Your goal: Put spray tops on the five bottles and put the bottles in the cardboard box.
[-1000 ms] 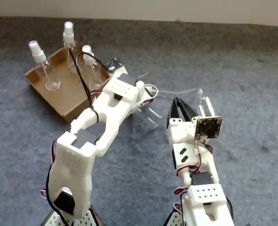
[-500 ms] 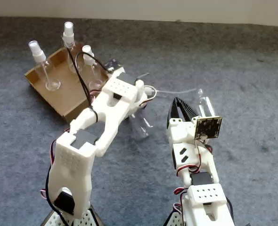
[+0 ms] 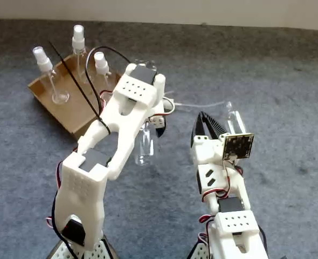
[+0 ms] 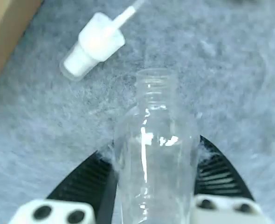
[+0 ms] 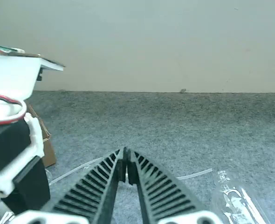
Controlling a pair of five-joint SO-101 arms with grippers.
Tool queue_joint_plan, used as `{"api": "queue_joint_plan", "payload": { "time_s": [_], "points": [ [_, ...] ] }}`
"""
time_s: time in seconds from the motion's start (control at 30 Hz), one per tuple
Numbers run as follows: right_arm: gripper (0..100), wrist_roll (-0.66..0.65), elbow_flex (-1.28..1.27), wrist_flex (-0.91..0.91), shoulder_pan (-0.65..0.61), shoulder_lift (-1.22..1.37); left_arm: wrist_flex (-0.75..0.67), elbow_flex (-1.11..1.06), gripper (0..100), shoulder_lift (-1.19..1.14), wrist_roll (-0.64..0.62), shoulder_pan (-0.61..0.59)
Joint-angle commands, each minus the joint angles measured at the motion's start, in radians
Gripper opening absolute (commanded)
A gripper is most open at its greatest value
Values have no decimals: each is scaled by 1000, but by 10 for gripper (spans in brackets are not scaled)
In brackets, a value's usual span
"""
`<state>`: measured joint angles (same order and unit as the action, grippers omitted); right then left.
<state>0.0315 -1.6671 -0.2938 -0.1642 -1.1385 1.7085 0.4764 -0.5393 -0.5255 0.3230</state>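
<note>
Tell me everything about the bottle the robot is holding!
The bottle is see-through, probably plastic, and looks empty. Its neck has screw threads and is open, with no top on it. The left gripper clamps its body between two black ribbed fingers, with the neck pointing away from the gripper. A white spray top lies apart from it on the grey carpet.

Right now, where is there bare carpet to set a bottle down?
Bare carpet: right of the lying bottle, and left of the left arm, nearside of the cardboard box. Crowded between the arms: held bottle, spray top.
</note>
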Motion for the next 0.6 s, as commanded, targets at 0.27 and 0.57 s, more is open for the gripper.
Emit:
{"api": "queue_joint_plan", "payload": {
  "time_s": [0.27, 0.57],
  "points": [
    [4, -9, -130, 5, -8, -4, 38, 42, 63, 297, 437, -91],
    [4, -9, -130, 5, -8, -4, 31, -271, 66, 533, 440, -73]
  ]
}}
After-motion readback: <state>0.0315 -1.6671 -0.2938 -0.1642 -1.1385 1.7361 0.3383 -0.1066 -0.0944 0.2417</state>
